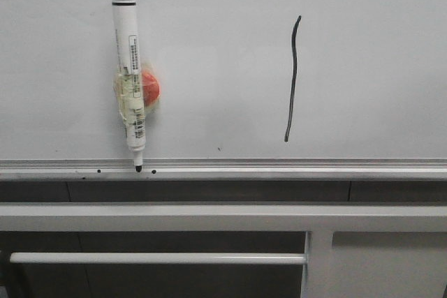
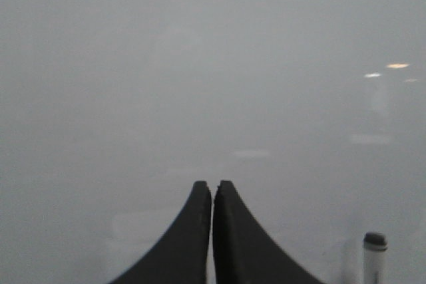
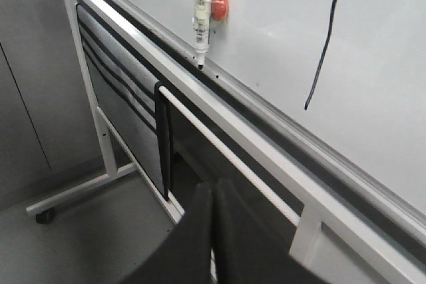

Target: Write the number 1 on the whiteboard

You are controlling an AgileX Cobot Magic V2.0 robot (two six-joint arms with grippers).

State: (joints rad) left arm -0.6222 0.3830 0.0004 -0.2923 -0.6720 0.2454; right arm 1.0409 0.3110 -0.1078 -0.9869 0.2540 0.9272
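Left wrist view shows the left tool [image 2: 212, 191] with its two black fingers pressed together on nothing, facing the bare glossy face of the whiteboard [image 2: 200, 64], with the capped end of the marker pen [image 2: 374, 257] off to one side of it. The right tool [image 3: 212, 194] is likewise closed and empty, held low and well apart from the board; beyond its fingertips run the white frame bar [image 3: 226, 147] and the silver rail [image 3: 266, 114], and further out hangs the pen, tip down and just above the rail, fixed with clear tape to a red magnet [image 1: 148, 87]. The number 1 [image 1: 293, 78], a thin wavy black stroke, sits on the board well to the side of the pen, so the writing looks done. The pen is likely light, stiff and smooth-barrelled; its upper barrel, clear of tape and magnet, seems the best hold. A barcode label runs along the barrel, but its print is too small to read.
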